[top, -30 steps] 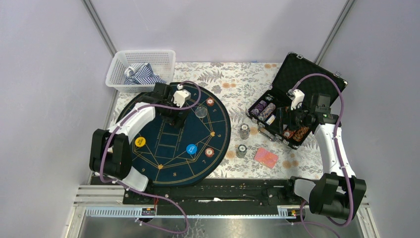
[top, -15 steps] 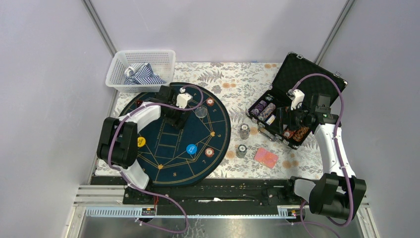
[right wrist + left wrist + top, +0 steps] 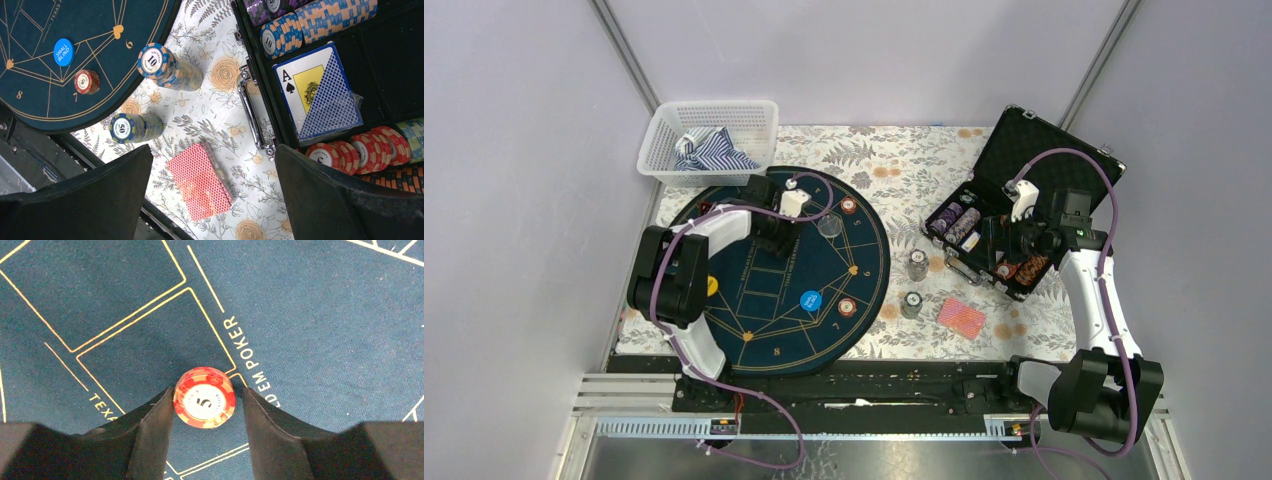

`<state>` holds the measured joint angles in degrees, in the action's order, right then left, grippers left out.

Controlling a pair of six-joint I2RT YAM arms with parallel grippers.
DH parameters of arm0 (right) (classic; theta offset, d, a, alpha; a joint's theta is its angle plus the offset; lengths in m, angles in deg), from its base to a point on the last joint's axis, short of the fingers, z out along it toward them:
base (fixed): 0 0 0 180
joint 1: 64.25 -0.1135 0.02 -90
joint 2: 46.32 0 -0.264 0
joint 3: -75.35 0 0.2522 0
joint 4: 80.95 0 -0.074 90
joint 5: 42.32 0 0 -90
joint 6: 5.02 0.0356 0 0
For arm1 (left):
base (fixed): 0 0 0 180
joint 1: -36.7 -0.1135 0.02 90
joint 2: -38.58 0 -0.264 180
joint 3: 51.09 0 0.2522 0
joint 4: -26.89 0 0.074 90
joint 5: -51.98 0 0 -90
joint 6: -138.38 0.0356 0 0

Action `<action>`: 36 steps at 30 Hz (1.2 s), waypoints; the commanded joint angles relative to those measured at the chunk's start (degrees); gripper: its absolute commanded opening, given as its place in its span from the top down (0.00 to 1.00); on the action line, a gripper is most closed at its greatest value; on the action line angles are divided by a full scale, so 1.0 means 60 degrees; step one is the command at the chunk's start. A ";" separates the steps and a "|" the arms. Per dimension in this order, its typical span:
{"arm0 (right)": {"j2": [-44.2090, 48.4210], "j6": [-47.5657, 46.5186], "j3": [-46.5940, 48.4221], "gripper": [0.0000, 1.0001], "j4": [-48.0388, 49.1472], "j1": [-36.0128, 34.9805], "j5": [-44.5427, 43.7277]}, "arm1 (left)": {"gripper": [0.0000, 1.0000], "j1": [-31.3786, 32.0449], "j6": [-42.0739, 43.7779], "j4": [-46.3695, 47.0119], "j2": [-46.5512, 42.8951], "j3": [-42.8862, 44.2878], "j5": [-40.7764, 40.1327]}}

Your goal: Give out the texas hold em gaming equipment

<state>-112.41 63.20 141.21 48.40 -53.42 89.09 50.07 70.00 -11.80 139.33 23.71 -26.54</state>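
On the far side of the mat (image 3: 310, 315), my left gripper (image 3: 207, 392) straddles the red chip stack (image 3: 204, 399), jaws barely parted, nothing clamped; a crooked lift could topple it. Meanwhile my right gripper (image 3: 212, 150) gapes empty.

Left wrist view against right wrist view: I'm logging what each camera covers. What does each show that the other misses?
Only the left wrist: a red chip stack marked 5 between the fingers of the left gripper, on the card boxes. Only the right wrist: the open case, the red-backed deck, the 10 stack, the 50 stack, the Small Blind disc. Both: the dark blue mat.
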 commanded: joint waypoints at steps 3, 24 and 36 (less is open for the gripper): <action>0.0093 0.0012 0.0033 0.00 0.0094 0.0026 0.0029 | 0.56 -0.0286 0.0035 0.0308 -0.0244 0.0082 -0.0077; -0.0457 -0.0428 0.0653 0.00 -0.0794 0.0026 -0.0175 | 0.66 -0.4485 0.1853 -0.2145 -0.3209 -0.0038 0.0713; -0.1064 -0.0404 0.0898 0.00 -0.0839 0.0026 -0.1024 | 0.66 -0.6185 0.2886 -0.2062 -0.3640 -0.0456 0.1005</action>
<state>-118.79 61.27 144.11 44.08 -53.42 85.68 15.45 83.18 -24.74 120.80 22.29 -22.80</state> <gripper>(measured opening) 0.994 0.463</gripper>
